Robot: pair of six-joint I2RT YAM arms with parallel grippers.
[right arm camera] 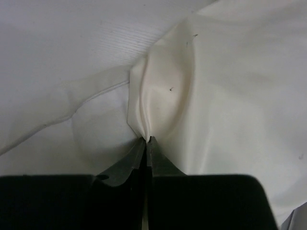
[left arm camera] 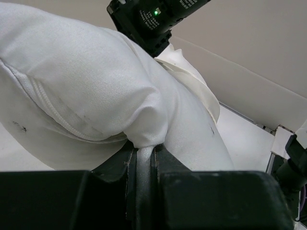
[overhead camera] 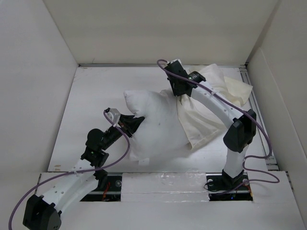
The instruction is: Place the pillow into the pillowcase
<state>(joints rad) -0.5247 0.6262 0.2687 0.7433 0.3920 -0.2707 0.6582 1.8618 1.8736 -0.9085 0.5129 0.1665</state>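
The plump white pillow (overhead camera: 153, 127) lies mid-table, its right end inside the wrinkly cream pillowcase (overhead camera: 204, 120). My left gripper (overhead camera: 136, 120) is shut on a pinch of the pillow's left side. In the left wrist view, white pillow (left arm camera: 86, 72) fabric is squeezed between the jaws of the left gripper (left arm camera: 142, 151), with the pillowcase (left arm camera: 204, 88) behind it. My right gripper (overhead camera: 181, 93) is at the pillowcase's mouth on the pillow's far side. In the right wrist view the right gripper (right arm camera: 146, 140) is shut on a fold of the pillowcase (right arm camera: 230, 96) hem next to the pillow (right arm camera: 72, 48).
White walls (overhead camera: 33, 96) close in the table on the left, the back and the right. A metal rail (overhead camera: 259, 115) runs along the right edge. My right arm (overhead camera: 220, 105) arches over the pillowcase. Bare tabletop (overhead camera: 96, 91) lies at the back left.
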